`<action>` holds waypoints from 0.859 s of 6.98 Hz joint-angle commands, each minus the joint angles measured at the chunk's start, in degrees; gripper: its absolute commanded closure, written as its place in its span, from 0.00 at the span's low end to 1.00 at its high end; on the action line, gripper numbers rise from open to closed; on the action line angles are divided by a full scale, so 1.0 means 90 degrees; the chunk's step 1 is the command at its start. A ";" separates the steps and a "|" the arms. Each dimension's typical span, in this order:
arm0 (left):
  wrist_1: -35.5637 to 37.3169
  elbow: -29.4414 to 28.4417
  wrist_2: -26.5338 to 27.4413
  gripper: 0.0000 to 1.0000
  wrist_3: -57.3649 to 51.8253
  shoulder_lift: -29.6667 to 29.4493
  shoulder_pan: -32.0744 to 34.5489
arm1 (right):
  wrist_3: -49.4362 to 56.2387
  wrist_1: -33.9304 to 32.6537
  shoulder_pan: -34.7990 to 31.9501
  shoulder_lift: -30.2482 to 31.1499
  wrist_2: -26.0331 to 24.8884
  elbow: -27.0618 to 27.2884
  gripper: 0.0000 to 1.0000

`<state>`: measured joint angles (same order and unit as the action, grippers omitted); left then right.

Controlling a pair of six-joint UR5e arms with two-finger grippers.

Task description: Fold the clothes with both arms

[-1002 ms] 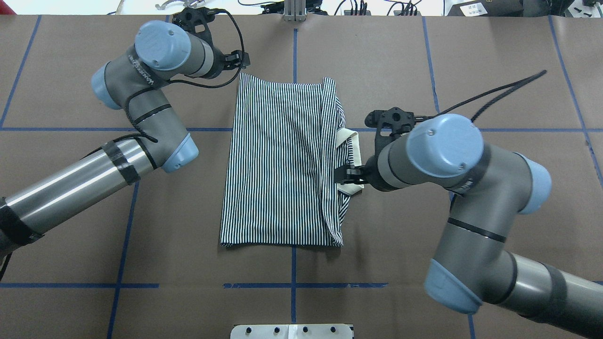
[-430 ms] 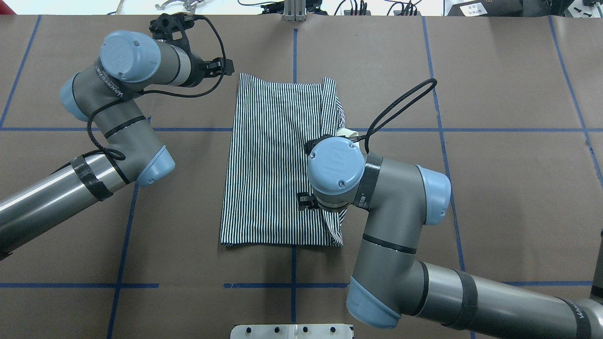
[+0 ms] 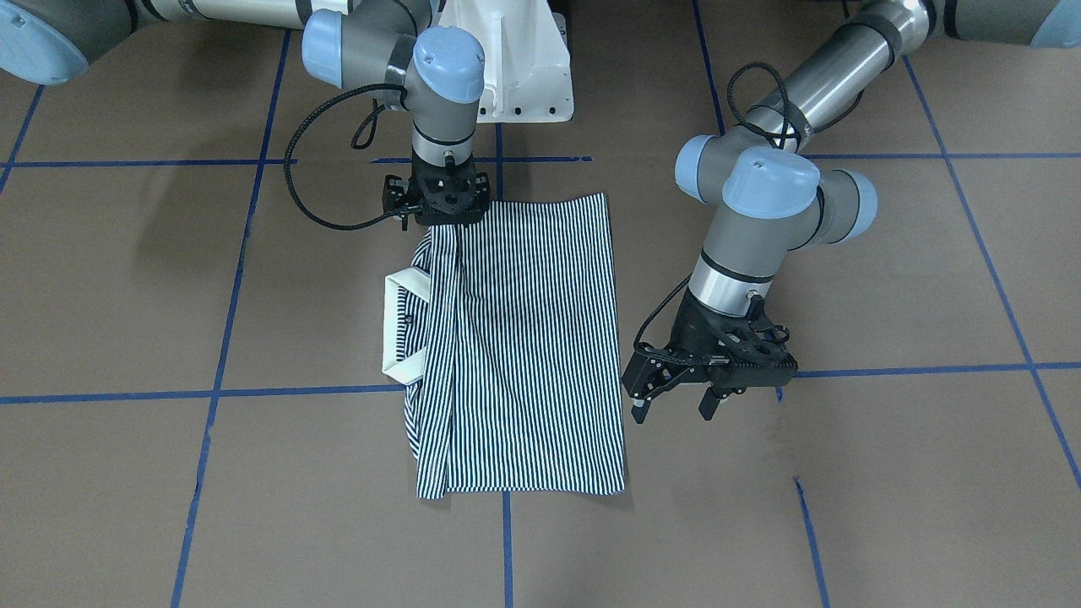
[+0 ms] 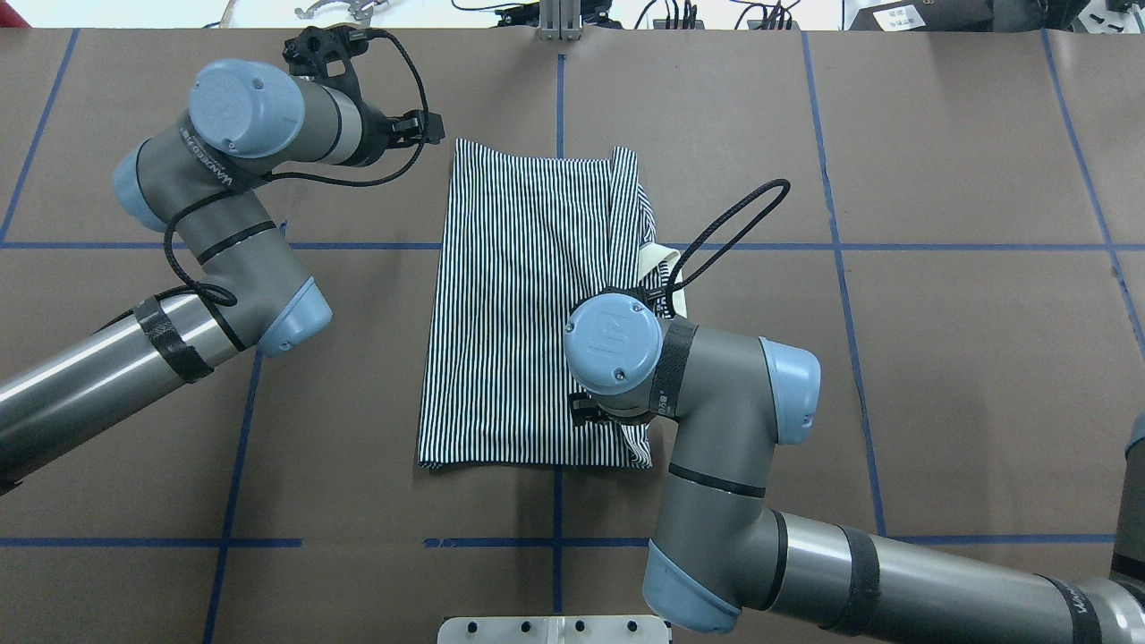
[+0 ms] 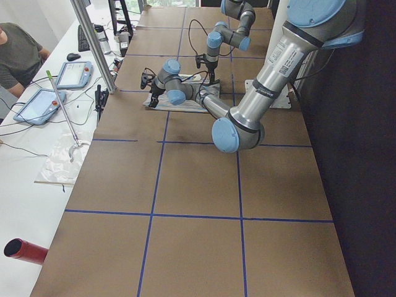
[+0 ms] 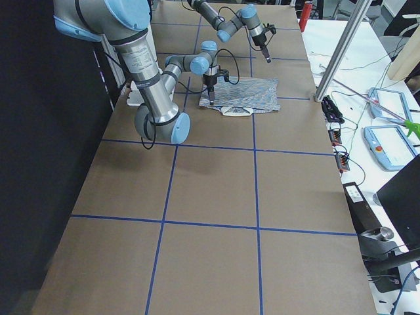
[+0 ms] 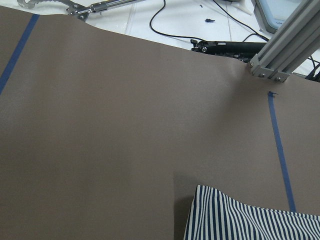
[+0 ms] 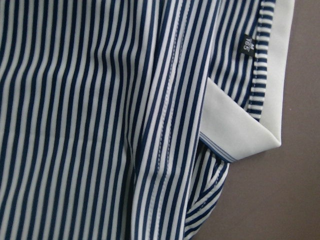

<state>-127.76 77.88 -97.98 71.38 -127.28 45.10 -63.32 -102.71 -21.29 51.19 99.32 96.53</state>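
Note:
The striped polo shirt lies folded into a long rectangle on the brown table, its cream collar sticking out at one long edge. It also shows in the overhead view. My left gripper is open and empty and hovers just off the shirt's far left corner; it also shows in the overhead view. My right gripper points straight down at the shirt's near right part, close to the fabric. It is open. The right wrist view shows stripes, a folded seam and the collar.
The white pedestal base stands at the robot's edge of the table. Blue tape lines cross the brown surface. An aluminium post and cables line the far edge. A side bench with tablets and a person is beyond it.
My right arm has swung from the collar edge in over the shirt, toward its near right part, wrist now pointing down. My left gripper has drawn back left from the shirt's far corner.

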 commanded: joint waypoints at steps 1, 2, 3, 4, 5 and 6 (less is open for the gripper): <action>-0.0003 -0.0010 -0.0002 0.00 -0.0001 0.0001 -0.0001 | 0.0102 -0.0042 0.0012 0.0102 0.0029 -0.0033 0.00; -0.0013 -0.0010 -0.0012 0.00 -0.0001 -0.0008 -0.0001 | 0.0276 -0.0246 0.0012 0.0103 -0.0029 -0.0042 0.00; -0.0013 -0.0010 -0.0012 0.00 0.0009 0.0001 -0.0001 | 0.0433 -0.0460 0.0002 0.0113 -0.0039 -0.0013 0.00; -0.0023 -0.0010 -0.0012 0.00 0.0009 -0.0008 -0.0001 | 0.0463 -0.0569 -0.0114 0.0152 -0.0020 0.0064 0.00; -0.0023 -0.0001 -0.0012 0.00 0.0009 -0.0008 -0.0011 | 0.0599 -0.0570 -0.0192 0.0481 -0.0039 0.0268 0.00; -0.0023 -0.0001 -0.0012 0.00 0.0018 -0.0018 -0.0011 | 0.0775 -0.0541 -0.0299 0.1161 -0.0059 0.0840 0.00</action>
<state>-127.95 77.83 -98.08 71.47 -127.37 45.03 -58.07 -107.57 -22.89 55.91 98.97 99.43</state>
